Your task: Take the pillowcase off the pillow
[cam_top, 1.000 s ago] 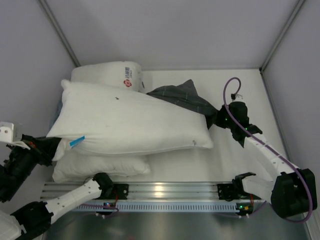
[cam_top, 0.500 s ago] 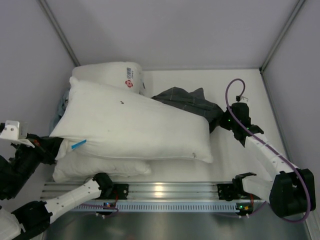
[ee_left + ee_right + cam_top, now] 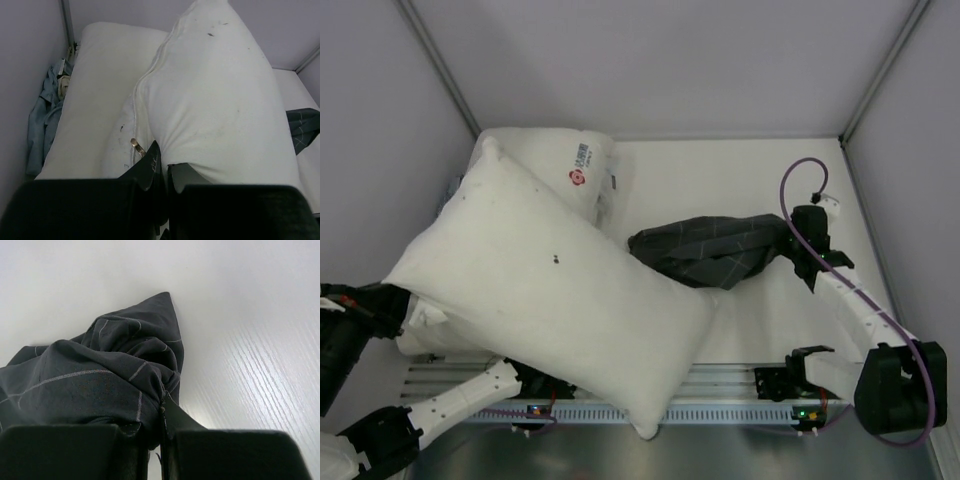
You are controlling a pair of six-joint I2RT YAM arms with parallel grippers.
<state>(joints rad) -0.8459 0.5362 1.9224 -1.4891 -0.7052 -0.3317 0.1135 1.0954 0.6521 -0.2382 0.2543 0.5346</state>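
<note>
Beside the white pillow, the pillowcase lies crumpled, apparently empty.

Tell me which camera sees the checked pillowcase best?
The top camera: the whole crumpled pillowcase shows. Right wrist sees only the bunched end in the right gripper; left wrist catches just a corner.

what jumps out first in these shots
A big bare white pillow sprawls diagonally across the left and middle of the table, pinched at its left end by the left fingers. To its right lies the dark checked pillowcase, bunched and off the pillow, gripped by the right fingers.
</note>
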